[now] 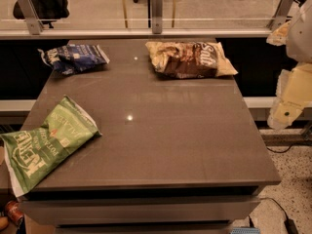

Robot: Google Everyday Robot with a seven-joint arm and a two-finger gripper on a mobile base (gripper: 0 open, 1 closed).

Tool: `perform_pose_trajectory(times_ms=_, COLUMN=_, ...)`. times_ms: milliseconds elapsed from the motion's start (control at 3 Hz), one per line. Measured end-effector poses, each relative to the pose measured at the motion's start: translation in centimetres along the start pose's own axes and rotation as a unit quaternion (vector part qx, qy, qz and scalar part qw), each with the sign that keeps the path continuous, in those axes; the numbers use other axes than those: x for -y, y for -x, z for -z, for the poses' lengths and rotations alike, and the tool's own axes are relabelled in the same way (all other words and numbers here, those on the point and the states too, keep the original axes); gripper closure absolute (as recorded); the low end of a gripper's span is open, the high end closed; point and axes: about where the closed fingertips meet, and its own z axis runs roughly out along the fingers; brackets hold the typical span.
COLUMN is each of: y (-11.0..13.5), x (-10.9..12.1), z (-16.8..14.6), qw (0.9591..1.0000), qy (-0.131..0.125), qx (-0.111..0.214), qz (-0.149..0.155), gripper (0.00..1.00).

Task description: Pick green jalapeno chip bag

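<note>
You are looking through the one camera, which is sitting high above the near edge of the table [161, 145] and tilting down and forward across its top toward the glass railing [204, 13] in the upper frame. It is taking in the whole tabletop at middle range. The gripper [285, 112] is hanging at the frame's right edge.

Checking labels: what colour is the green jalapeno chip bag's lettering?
White on the green jalapeno chip bag, camera view; gripper hangs right of the table.
</note>
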Motion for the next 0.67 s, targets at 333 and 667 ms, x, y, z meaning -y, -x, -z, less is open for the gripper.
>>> perform_pose_trajectory(times_ms=333, y=0.01, x=0.00, z=0.01, qw=1.0000, qy=0.000, qx=0.000, qz=0.000, gripper=0.00)
perform_pose_trajectory(times_ms=667, y=0.73, x=-0.01, z=0.48, qw=0.9997, qy=-0.003, qx=0.012, qz=0.019, gripper=0.00)
